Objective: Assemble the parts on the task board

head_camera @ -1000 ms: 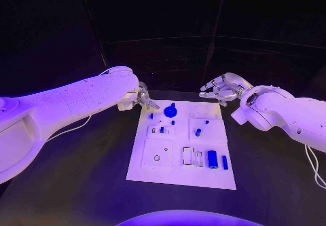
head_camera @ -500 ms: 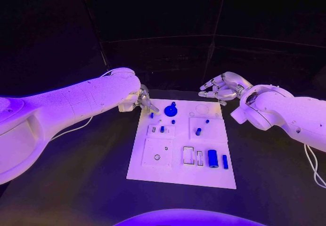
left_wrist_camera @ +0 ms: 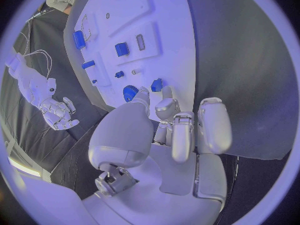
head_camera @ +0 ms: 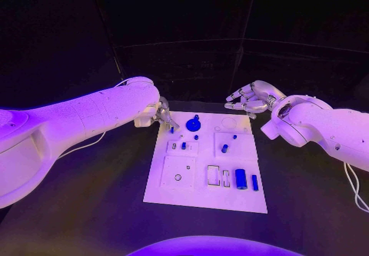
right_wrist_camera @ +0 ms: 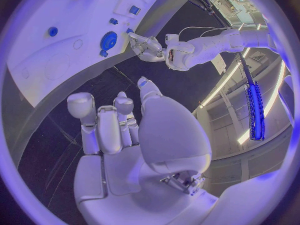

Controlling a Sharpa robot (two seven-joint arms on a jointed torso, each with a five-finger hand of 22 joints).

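The white task board (head_camera: 201, 200) lies in the middle of the table with several blue parts on it. A round blue part (head_camera: 193, 126) sits near its far edge, and a small blue part (head_camera: 170, 129) lies at its far left corner. My left hand (head_camera: 163, 115) hangs over that corner with its fingers pointing down. In the left wrist view its fingertips (left_wrist_camera: 167, 105) are just short of the small blue part (left_wrist_camera: 156, 85), holding nothing. My right hand (head_camera: 250, 101) hovers beyond the far right corner, fingers apart and empty.
A blue cylinder (head_camera: 240, 180) and a thin blue bar (head_camera: 254, 183) lie near the board's front right. Smaller blue parts (head_camera: 224, 150) stand in the middle blocks. A white cable (head_camera: 355, 186) trails off the right arm. Black table surrounds the board.
My left hand has crept slightly down and toward the board's far left corner. The right hand has stayed where it was.
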